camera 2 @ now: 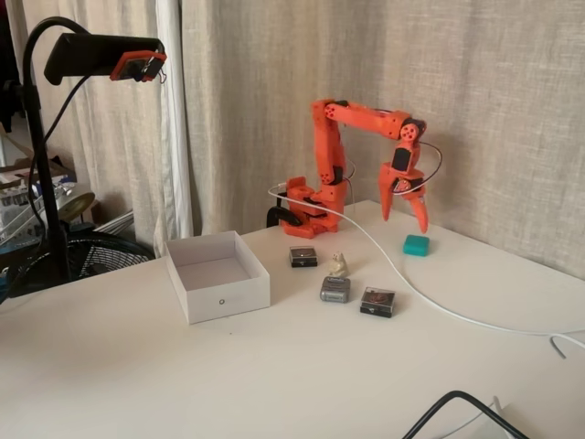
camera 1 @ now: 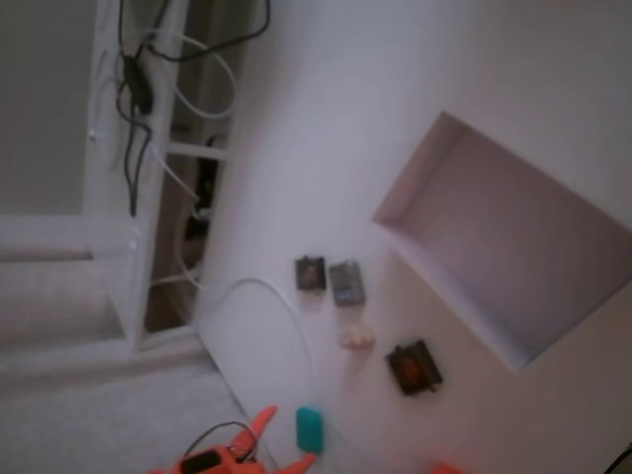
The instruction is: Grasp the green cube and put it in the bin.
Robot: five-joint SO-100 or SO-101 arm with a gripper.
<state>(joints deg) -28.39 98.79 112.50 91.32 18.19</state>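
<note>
Right now my gripper (camera 2: pixel 405 216) hangs with jaws spread and empty, the green cube (camera 2: pixel 417 244) lying just below, slightly right in this fixed view.

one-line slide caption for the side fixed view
Orange arm's open gripper hovers above the green cube; the white bin sits empty across the table.

I see the cube (camera 2: pixel 417 244), a small teal-green block with rounded corners, lying flat on the table, well apart from the bin (camera 2: pixel 218 275). The bin is a white, low-walled rectangular box, open on top, its interior plain.
</note>
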